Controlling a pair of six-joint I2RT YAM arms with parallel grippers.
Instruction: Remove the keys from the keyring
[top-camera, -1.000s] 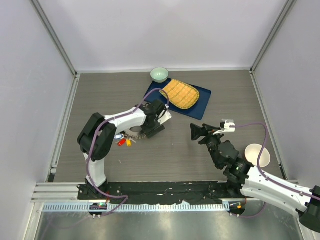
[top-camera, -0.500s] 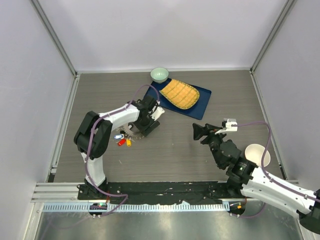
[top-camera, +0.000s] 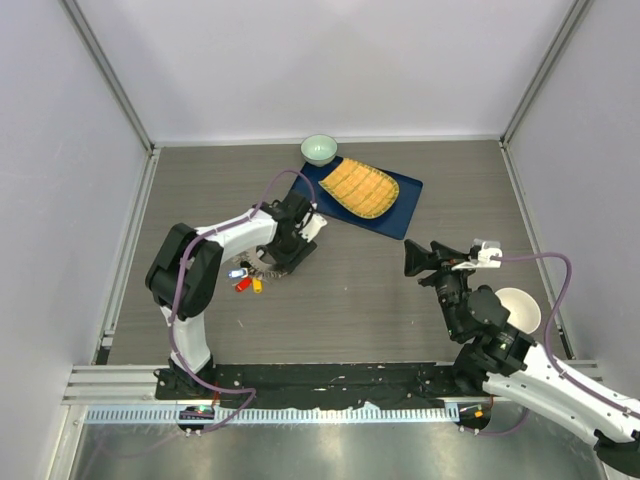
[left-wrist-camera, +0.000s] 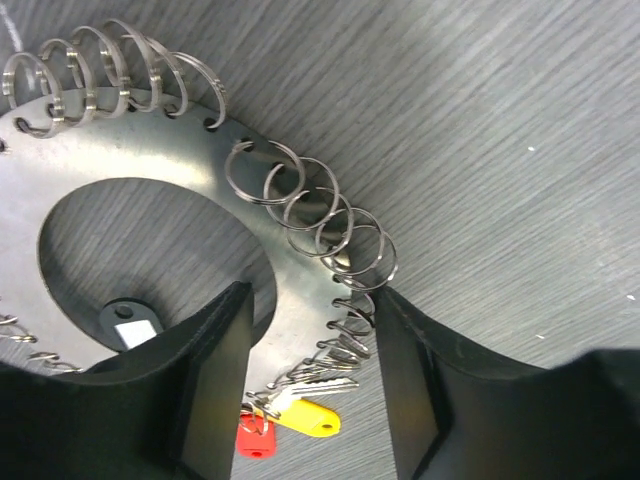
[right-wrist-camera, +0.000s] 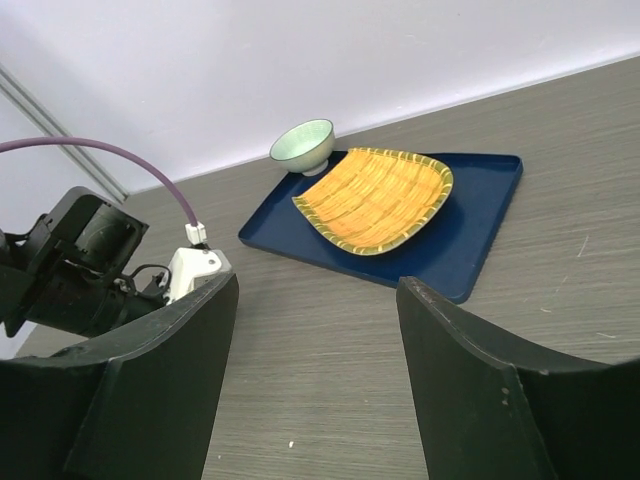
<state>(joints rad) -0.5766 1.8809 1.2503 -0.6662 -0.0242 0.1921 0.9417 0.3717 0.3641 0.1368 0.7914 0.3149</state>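
The keyring (left-wrist-camera: 165, 170) is a flat metal ring lying on the table, its rim threaded with many small split rings (left-wrist-camera: 300, 195). Keys (left-wrist-camera: 320, 385) with yellow (left-wrist-camera: 305, 417) and red (left-wrist-camera: 252, 438) tags hang from its near rim. From above, the keyring (top-camera: 262, 266) lies mostly under the left wrist, with the coloured tags (top-camera: 247, 283) beside it. My left gripper (left-wrist-camera: 312, 296) is low over it, jaws open astride the band, the right finger (left-wrist-camera: 405, 380) against the split rings. My right gripper (right-wrist-camera: 315, 285) (top-camera: 412, 258) hangs open and empty above bare table.
A blue tray (top-camera: 402, 212) at the back holds a yellow woven plate (top-camera: 360, 188), with a pale green bowl (top-camera: 319, 149) beside it. A cream bowl (top-camera: 520, 308) sits at the right by the right arm. Grey walls enclose the table.
My left gripper moved left and down onto the keyring's rim, and its jaws have narrowed. The right arm swung to the right, away from the middle.
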